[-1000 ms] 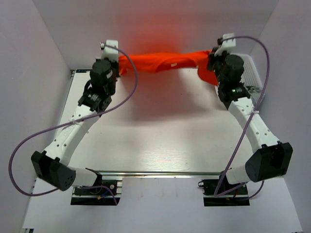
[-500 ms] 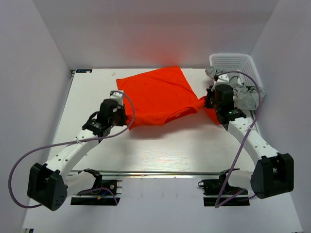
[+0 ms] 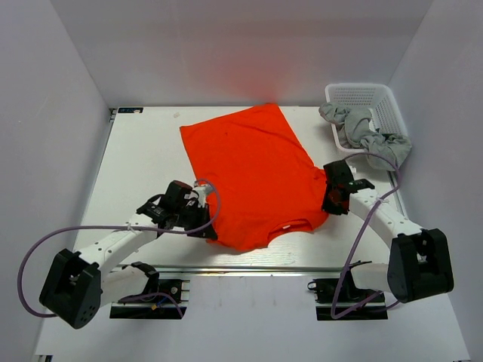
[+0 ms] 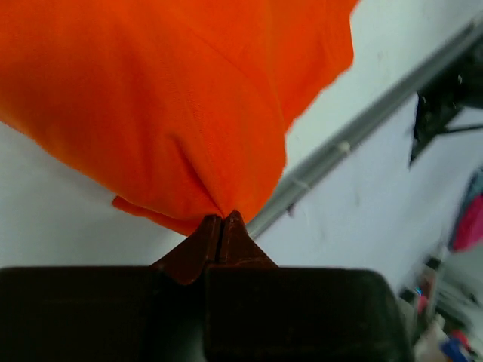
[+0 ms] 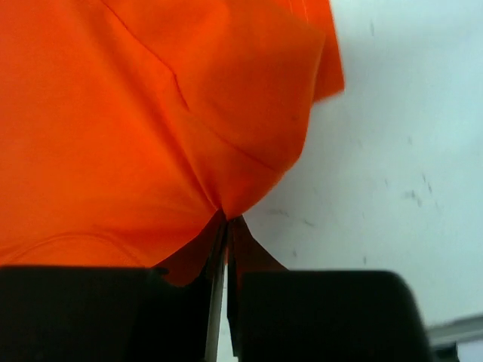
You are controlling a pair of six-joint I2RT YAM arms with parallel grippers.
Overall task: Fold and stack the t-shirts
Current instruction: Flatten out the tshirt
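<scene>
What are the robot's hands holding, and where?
Both pinch the orange t-shirt: the left hand its near left corner, the right hand its right edge.

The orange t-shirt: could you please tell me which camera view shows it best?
The top external view: the whole orange t-shirt lies spread on the table. The left wrist view shows only a pinched fold at the left gripper; the right wrist view, the same at the right gripper.

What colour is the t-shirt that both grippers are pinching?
The t-shirt is solid bright orange-red, with no pattern; the top external view shows it best.
</scene>
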